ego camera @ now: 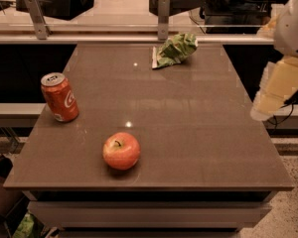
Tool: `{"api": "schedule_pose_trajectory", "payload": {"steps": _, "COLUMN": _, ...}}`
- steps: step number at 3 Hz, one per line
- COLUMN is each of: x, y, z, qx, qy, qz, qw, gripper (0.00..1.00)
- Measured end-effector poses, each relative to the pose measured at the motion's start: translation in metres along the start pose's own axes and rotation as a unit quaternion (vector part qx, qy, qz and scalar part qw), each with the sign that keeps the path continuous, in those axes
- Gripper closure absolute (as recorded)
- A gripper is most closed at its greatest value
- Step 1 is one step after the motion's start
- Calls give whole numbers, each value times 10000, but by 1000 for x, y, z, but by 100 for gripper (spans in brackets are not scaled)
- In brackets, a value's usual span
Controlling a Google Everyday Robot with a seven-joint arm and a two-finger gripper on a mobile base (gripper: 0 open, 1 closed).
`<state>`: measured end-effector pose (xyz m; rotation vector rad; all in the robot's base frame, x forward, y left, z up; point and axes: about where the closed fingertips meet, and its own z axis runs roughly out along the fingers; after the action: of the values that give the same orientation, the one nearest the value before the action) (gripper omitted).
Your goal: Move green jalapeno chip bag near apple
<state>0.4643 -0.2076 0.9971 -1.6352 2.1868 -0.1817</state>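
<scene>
The green jalapeno chip bag (175,49) lies crumpled at the far edge of the brown table (198,133), its pale sealed edge pointing left. The apple (121,150), red-orange with a dark stem, sits near the front edge, left of centre. The bag and the apple are far apart. My gripper (268,105) is the pale end of the arm at the right edge of the view. It hangs over the table's right edge, well away from both the bag and the apple, and holds nothing that I can see.
A red soda can (59,97) stands upright at the table's left side. A rail with metal posts (163,14) runs just behind the far edge of the table. A counter with dark equipment lies beyond it.
</scene>
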Motion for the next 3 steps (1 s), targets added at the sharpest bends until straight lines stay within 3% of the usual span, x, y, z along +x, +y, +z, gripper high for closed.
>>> {"api": "schedule_pose_trajectory", "payload": {"steps": 1, "x": -26, "y": -31, "z": 23, "qx": 259, "qy": -123, "qz": 168, "qw": 9994, "gripper": 0}}
{"api": "schedule_pose_trajectory", "payload": {"steps": 2, "x": -46, "y": -45, "z": 49, "qx": 508, "qy": -367, "qz": 514, "qw": 9967, "gripper": 0}}
{"api": "schedule_pose_trajectory", "payload": {"steps": 3, "x": -55, "y": -50, "z": 79, "qx": 725, "qy": -741, "qz": 920, "qw": 9904, "gripper": 0}}
